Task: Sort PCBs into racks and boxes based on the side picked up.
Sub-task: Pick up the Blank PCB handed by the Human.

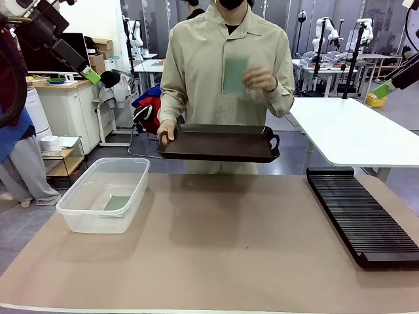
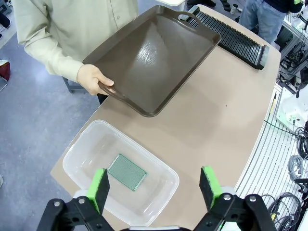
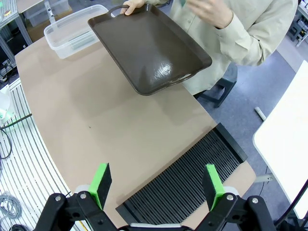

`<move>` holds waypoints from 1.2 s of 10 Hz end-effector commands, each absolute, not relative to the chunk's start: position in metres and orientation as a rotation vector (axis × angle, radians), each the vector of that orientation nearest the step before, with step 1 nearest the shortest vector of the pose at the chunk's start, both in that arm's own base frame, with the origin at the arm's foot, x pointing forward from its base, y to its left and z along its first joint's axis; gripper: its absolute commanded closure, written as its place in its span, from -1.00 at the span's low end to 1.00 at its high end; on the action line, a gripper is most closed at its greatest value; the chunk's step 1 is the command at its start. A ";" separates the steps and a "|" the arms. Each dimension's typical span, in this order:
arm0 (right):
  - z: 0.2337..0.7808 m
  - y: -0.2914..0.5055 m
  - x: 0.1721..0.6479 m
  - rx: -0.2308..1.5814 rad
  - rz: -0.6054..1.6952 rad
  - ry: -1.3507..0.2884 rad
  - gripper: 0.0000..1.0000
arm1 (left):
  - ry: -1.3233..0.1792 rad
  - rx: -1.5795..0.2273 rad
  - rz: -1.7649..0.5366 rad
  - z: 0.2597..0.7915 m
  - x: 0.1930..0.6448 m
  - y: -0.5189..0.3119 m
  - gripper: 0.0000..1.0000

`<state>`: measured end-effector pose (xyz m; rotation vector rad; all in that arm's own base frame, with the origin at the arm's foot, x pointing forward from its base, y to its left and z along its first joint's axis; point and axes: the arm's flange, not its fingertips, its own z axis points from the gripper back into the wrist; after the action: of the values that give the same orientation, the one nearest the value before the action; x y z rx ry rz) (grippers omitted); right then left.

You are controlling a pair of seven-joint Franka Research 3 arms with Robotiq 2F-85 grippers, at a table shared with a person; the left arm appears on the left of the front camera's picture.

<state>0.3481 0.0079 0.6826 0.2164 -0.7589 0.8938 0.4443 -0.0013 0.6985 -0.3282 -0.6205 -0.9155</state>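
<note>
Both pincers hang released above the brown worktop (image 1: pixel 229 255), jaws spread wide and grasping nothing. The left pincer (image 2: pixel 154 185), its green pads parted, hovers over the clear plastic box (image 2: pixel 79 149). One green PCB (image 2: pixel 126 172) lies flat on the bottom of that box. The right pincer (image 3: pixel 158 184), equally wide open, hovers above the near end of the long black rack (image 3: pixel 187 187), whose ridges run across its width.

In the front view the two arms are raised high at the upper corners of the picture, the left pincer (image 1: pixel 88 72) and the right pincer (image 1: pixel 393 85) well clear of the worktop. There the box (image 1: pixel 105 163) sits on the left side of the worktop and the rack (image 1: pixel 363 219) lies along the right side, well apart from it.

At the far side stands a person (image 1: pixel 196 72) in a pale shirt. One hand (image 1: pixel 167 132) grips a dark brown tray (image 1: pixel 219 142) by a handle, holding it in the air over the far edge of the worktop. The other hand (image 1: pixel 263 78) is raised at chest height, pinching a second PCB (image 1: pixel 236 74), which shows blurred and upright above the tray.
</note>
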 end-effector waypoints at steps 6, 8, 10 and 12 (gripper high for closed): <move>0.682 0.008 0.348 0.218 0.894 -0.757 -1.00 | -0.615 -0.330 -0.920 0.699 0.443 -0.002 -1.00; 0.682 0.008 0.348 0.218 0.894 -0.757 -1.00 | -0.615 -0.330 -0.920 0.699 0.443 -0.002 -1.00; 0.682 0.008 0.348 0.218 0.894 -0.757 -1.00 | -0.615 -0.330 -0.920 0.699 0.443 -0.002 -1.00; 0.682 0.008 0.348 0.218 0.894 -0.757 -1.00 | -0.615 -0.330 -0.920 0.699 0.443 -0.002 -1.00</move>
<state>0.3481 0.0079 0.6826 0.2164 -0.7589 0.8938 0.4443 -0.0013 0.6985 -0.3282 -0.6205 -0.9155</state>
